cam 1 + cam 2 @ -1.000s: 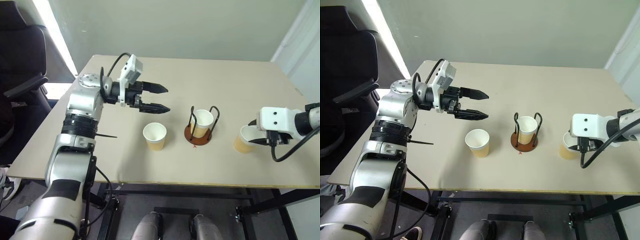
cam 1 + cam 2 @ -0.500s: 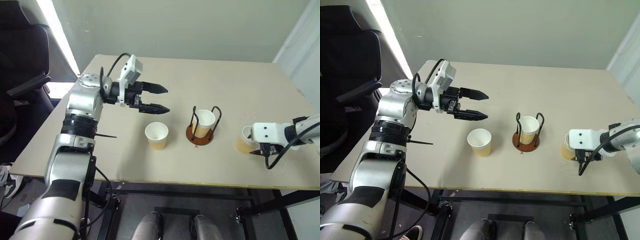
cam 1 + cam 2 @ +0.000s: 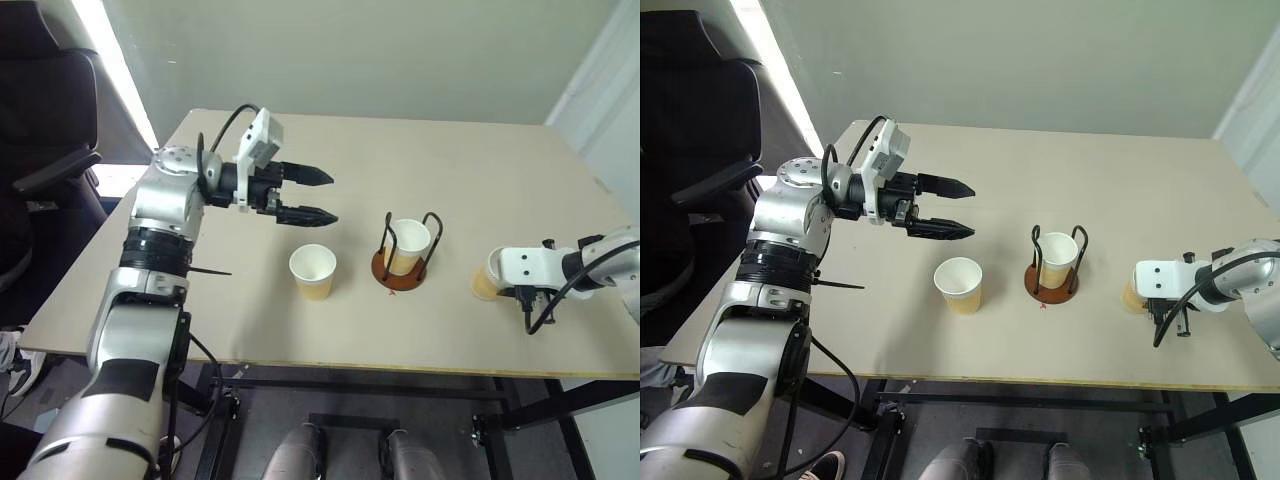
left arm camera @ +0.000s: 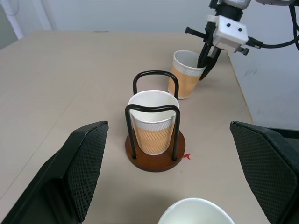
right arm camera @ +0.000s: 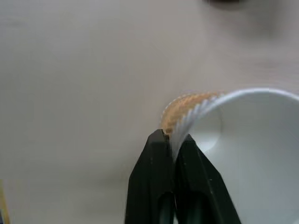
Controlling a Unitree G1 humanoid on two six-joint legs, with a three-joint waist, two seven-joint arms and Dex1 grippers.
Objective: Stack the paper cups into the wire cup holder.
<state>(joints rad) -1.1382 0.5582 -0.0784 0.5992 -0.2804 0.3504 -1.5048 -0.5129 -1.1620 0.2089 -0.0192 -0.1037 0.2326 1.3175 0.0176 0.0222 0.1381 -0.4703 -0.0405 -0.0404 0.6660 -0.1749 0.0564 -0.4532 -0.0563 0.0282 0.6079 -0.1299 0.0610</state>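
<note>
While our right gripper (image 5: 174, 140) pinches the wall of one paper cup (image 3: 486, 277) at the table's (image 3: 450, 160) right side, our left gripper (image 3: 320, 196) hovers spread wide. A second cup (image 3: 406, 244) sits in the wire cup holder (image 3: 399, 265); a third cup (image 3: 312, 271) stands just left.

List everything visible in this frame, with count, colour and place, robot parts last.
Paper cups: three, tan outside, white inside. One stands in the holder; one stands free on the table to the holder's left; one stands to the holder's right, pinched at its rim.
Wire cup holder: one, reddish-brown disc base with black wire loops, mid-table.
Table: one, light beige.
Office chair: one, black, beyond the table's left edge.
Left tool: black fingers open, hovering above the table, behind the free cup.
Right tool: black fingers shut on the right cup's wall at the rim.
</note>
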